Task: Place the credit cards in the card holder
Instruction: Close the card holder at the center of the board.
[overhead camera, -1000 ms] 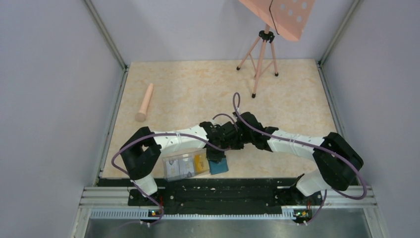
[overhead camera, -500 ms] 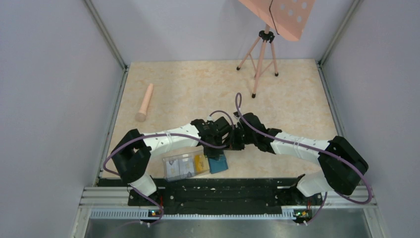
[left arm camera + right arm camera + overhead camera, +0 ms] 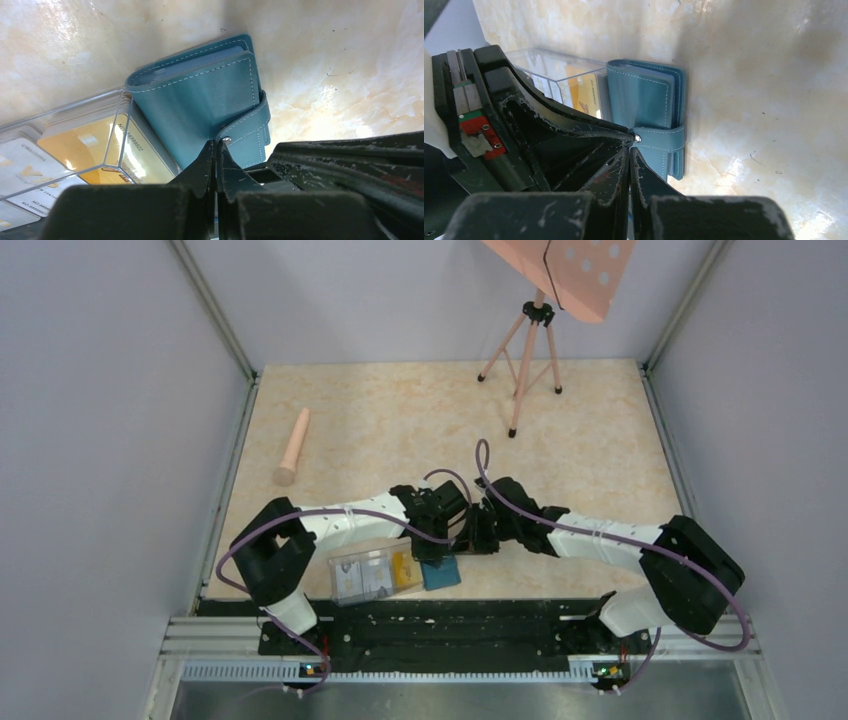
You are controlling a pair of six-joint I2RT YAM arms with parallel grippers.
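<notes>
The teal card holder [image 3: 441, 574] lies closed on the table near the front edge, its snap tab [image 3: 250, 131] fastened. Left of it and touching it, a clear plastic box [image 3: 372, 575] holds the credit cards: yellow ones [image 3: 82, 145] and pale ones [image 3: 22, 167]. My left gripper [image 3: 216, 145] is shut, with its tips resting at the metal snap of the tab. My right gripper [image 3: 630, 149] is also shut, its tips at the same snap [image 3: 638, 138] from the other side. Neither gripper has anything between its fingers. From above, both wrists [image 3: 462, 525] crowd over the holder.
A pink cylinder [image 3: 293, 446] lies at the far left of the table. A pink tripod [image 3: 528, 355] stands at the back right. The black mounting rail [image 3: 450, 625] runs just in front of the card holder and the box. Grey walls close in both sides.
The right wrist has come a little nearer the front edge, onto the card holder. The left arm's elbow has swung slightly. The holder and box have not moved.
</notes>
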